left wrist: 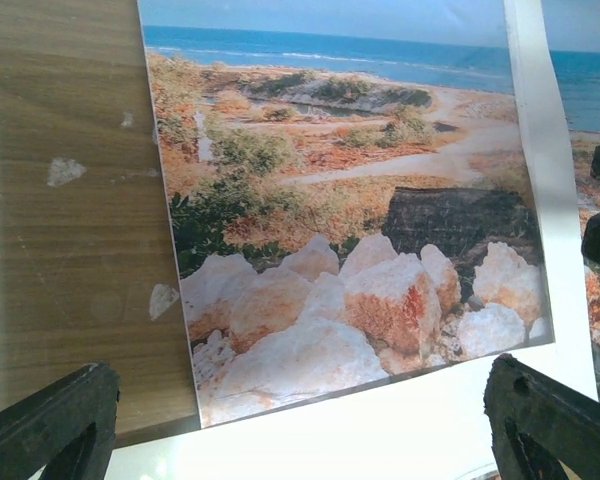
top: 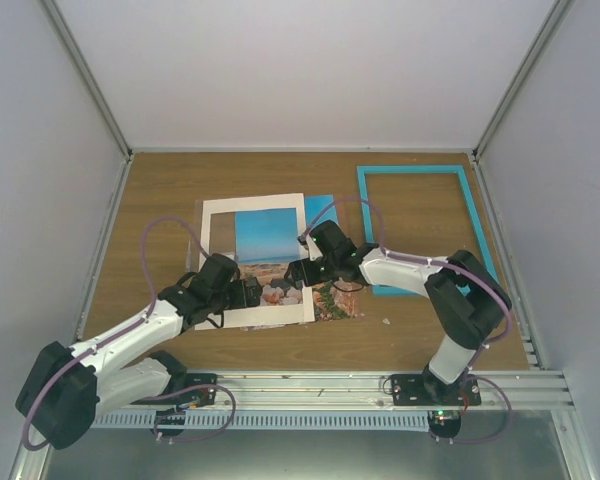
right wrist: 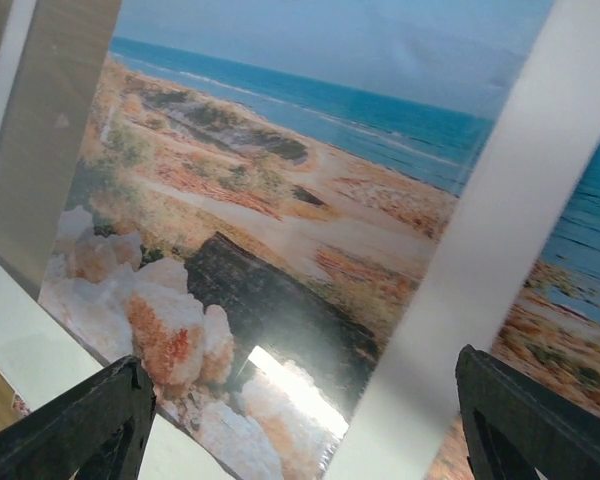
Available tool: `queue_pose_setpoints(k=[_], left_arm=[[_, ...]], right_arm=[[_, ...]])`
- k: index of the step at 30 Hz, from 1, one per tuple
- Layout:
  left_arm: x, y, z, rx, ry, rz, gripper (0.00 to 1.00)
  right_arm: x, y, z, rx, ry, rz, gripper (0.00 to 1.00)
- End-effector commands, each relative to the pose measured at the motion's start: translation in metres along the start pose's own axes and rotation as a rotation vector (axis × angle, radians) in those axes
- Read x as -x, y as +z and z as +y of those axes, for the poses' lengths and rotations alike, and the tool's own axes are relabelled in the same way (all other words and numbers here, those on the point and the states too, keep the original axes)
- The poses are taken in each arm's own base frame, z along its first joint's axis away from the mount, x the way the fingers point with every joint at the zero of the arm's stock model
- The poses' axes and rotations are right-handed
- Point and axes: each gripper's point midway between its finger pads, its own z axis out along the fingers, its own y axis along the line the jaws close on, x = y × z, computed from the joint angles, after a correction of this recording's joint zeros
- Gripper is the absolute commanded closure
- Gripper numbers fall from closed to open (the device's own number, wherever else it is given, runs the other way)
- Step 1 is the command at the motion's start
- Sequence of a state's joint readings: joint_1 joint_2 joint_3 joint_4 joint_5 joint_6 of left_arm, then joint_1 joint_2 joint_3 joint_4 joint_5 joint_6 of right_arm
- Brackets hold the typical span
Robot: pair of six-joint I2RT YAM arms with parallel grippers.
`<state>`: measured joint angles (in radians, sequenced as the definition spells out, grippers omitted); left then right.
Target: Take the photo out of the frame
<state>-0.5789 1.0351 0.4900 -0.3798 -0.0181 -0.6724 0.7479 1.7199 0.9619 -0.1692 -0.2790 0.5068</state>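
The turquoise frame [top: 412,170] lies at the far right of the wooden table [top: 160,200], close beside the photo [top: 268,240]. The photo's mid-table under the white mat board [top: 250,203], its right edge poking out past it. Bare wood all around. The left gripper [top: 252,292] and right gripper [top: 298,272] are over the photo, jaws spread wide, holding nothing. Only the wrist views show the pale rocks clearly.
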Motion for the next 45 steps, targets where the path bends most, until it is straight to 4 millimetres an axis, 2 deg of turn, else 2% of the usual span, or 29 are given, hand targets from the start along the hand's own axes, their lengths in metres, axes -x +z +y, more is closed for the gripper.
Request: queue_pose_setpoints(k=[1, 6, 13, 18, 36, 45], left_arm=[[0.009, -0.004, -0.018, -0.065, 0.005, -0.034, 0.01], [0.006, 0.0, -0.025, -0.069, 0.025, -0.017, 0.01], [0.0, 0.006, -0.03, -0.078, 0.044, 0.012, 0.01], [-0.008, 0.012, -0.035, -0.084, 0.065, 0.047, 0.01], [-0.023, 0.028, -0.03, -0.053, 0.089, 0.099, 0.01], [-0.03, 0.033, -0.031, -0.05, 0.096, 0.118, 0.01]], right_arm=[[0.004, -0.02, -0.01, -0.083, -0.006, -0.036, 0.16], [-0.007, -0.037, -0.023, -0.131, 0.001, -0.021, 0.14], [-0.038, -0.061, -0.054, -0.212, 0.099, 0.006, 0.08], [-0.057, -0.067, -0.067, -0.256, 0.14, 0.028, 0.03], [-0.067, -0.053, -0.084, -0.311, 0.171, 0.055, 0.02], [-0.071, -0.044, -0.082, -0.279, 0.171, 0.075, 0.0]])
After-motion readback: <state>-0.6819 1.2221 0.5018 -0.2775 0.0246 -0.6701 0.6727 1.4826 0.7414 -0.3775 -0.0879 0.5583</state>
